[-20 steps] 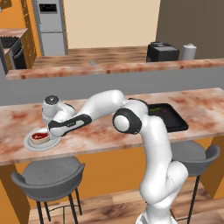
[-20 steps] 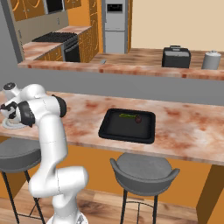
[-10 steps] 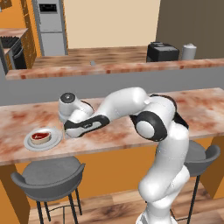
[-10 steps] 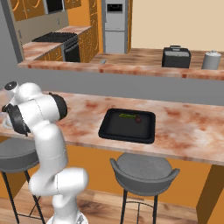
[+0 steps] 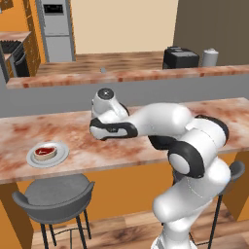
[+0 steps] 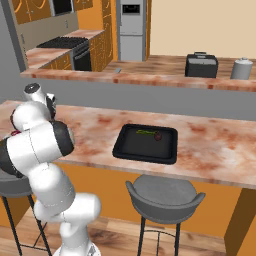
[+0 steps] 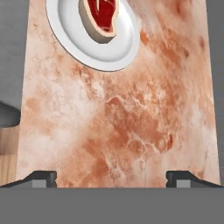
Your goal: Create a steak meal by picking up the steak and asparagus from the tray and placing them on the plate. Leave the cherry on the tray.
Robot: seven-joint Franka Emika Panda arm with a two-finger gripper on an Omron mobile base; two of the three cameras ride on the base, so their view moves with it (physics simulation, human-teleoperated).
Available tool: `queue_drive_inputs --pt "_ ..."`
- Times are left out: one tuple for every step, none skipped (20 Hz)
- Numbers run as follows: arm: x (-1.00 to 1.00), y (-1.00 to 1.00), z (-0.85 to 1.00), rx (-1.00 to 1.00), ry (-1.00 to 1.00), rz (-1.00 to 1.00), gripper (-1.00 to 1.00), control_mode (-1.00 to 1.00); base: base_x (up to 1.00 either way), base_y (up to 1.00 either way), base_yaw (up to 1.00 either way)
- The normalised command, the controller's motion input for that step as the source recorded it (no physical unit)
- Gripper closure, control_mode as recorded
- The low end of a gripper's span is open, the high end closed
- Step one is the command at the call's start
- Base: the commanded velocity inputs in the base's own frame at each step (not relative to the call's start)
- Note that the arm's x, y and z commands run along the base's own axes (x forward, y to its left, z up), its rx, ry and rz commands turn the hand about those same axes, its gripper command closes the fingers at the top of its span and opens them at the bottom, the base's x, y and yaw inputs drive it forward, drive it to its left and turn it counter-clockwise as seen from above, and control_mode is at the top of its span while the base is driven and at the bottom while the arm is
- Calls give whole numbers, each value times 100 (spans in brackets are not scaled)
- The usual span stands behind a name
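Long marbled counter [image 5: 73, 131] across the room, serving as landmark for everything else. Black tray [image 6: 146, 144] lying flat on the counter toward its right part, well apart from the plate. Round white plate [image 5: 47, 155] resting near the counter's left front edge; in the hand view the plate [image 7: 122, 48] sitting at the top, bare counter [image 7: 118, 122] below it. Two grey stools [image 6: 165, 192] tucked under the counter's front edge. Gripper [image 7: 112, 177] hanging above bare counter just right of the plate, fingers [image 7: 43, 177] spread wide, nothing between them, touching nothing. Steak [image 5: 44, 151] lying on the plate, red top up, pale rim around it; clear as well in the hand view [image 7: 101, 17]. Asparagus [image 6: 146, 132] lying flat in the tray near its far edge. Cherry [image 6: 158, 136] just beside the asparagus, on the tray toward its right.
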Motion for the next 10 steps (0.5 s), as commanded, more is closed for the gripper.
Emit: queue_drive_inputs --pt "15 -100 34 0 1 0 -100 -100 0 0 0" --pt "17 -100 29 0 2 0 -100 -100 0 0 0" --pt "19 -100 24 0 4 0 -100 -100 0 0 0" --pt "20 -100 21 0 5 0 -100 -100 0 0 0" --pt "19 -100 11 0 5 0 -100 -100 0 0 0" --pt "13 -100 0 0 5 0 -100 -100 0 0 0" --pt "4 -100 0 0 4 0 -100 -100 0 0 0" --pt "0 -100 0 0 2 0 -100 -100 0 0 0" --pt "0 -100 0 0 1 1 -100 -100 0 0 0" --pt "0 -100 0 0 0 2 -100 -100 0 0 0"
